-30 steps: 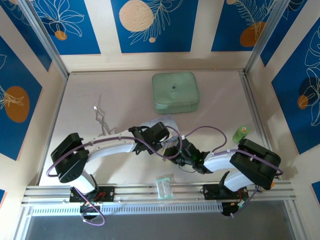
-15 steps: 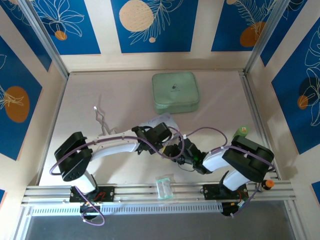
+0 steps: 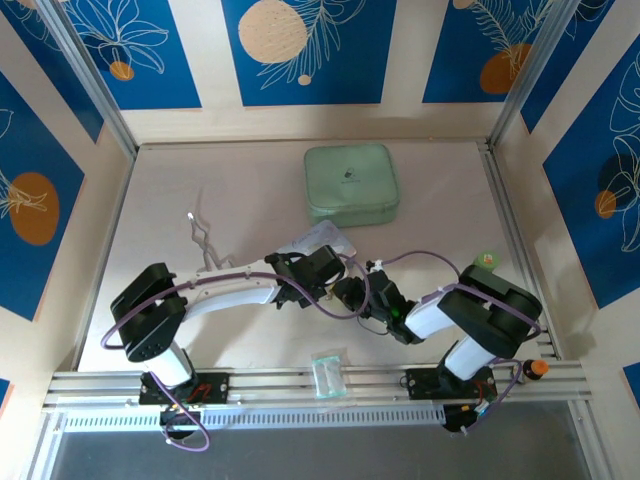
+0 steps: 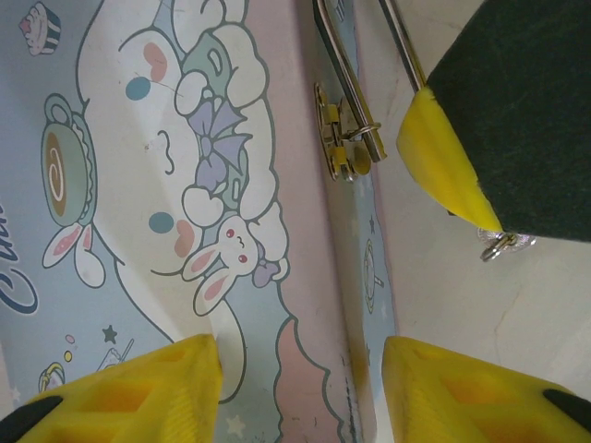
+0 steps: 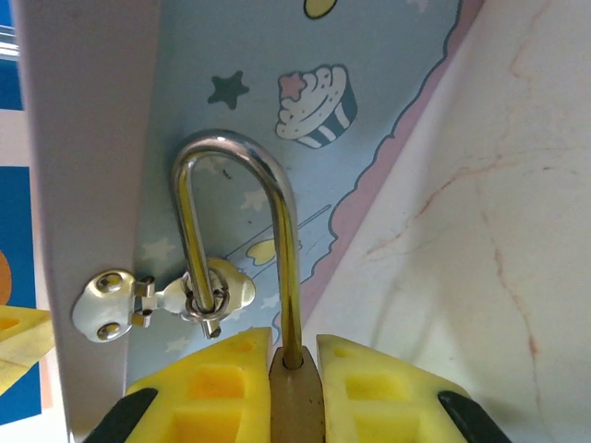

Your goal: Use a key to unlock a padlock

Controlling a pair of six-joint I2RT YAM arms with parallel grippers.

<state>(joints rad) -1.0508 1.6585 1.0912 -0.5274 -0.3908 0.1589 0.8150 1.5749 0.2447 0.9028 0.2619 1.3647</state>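
The padlock's brass body (image 5: pixel 295 397) is pinched between the yellow fingers of my right gripper (image 5: pixel 294 349), which is shut on it. Its silver shackle (image 5: pixel 277 185) arches up, and the free leg hangs out of the body, threaded through the hasp ring (image 5: pixel 205 300) of the pale-blue cartoon tin (image 5: pixel 277 55). My left gripper (image 4: pixel 300 355) straddles the tin's edge (image 4: pixel 314 305), one finger on the printed lid, one on the side. In the left wrist view the shackle (image 4: pixel 334 46) and hasp (image 4: pixel 340 138) show beside the right finger (image 4: pixel 443 171). The key is hidden; a small silver bit (image 4: pixel 506 242) pokes out below that finger.
In the top view both grippers meet over the tilted tin (image 3: pixel 318 240) at table centre. A green square case (image 3: pixel 351 184) lies behind it. A small green cylinder (image 3: pixel 482 265) stands right, a bent wire (image 3: pixel 203 240) left, a clear plastic piece (image 3: pixel 327 372) on the front rail.
The right wrist has swung up and slightly right. The tin has tipped up and shifted slightly back in the left gripper.
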